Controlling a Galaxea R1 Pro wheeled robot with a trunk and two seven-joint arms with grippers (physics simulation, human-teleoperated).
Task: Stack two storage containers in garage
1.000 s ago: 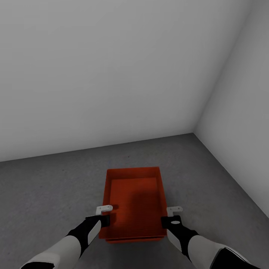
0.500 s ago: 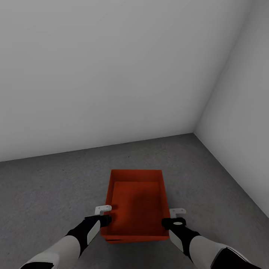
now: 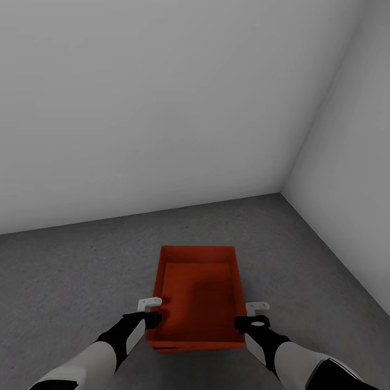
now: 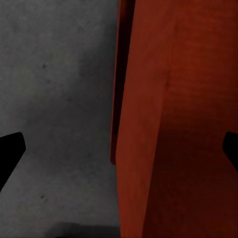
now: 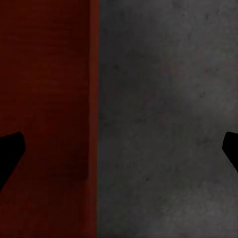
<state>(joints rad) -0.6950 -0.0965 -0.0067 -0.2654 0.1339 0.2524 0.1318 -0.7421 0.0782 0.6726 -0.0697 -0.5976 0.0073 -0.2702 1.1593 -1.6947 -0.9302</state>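
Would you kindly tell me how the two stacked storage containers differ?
The upper container shows its whole open inside; the lower container shows just a thin strip under the near edge. The upper one sits on the lower one, which rests on the floor. Both are orange-red and rectangular.

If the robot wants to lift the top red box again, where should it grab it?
Probably by its two long side walls, one gripper from each side. The top container sits open with no handles, nested on the lower one whose edge peeks out beneath. The left gripper and right gripper already flank those walls, fingers spread wide.
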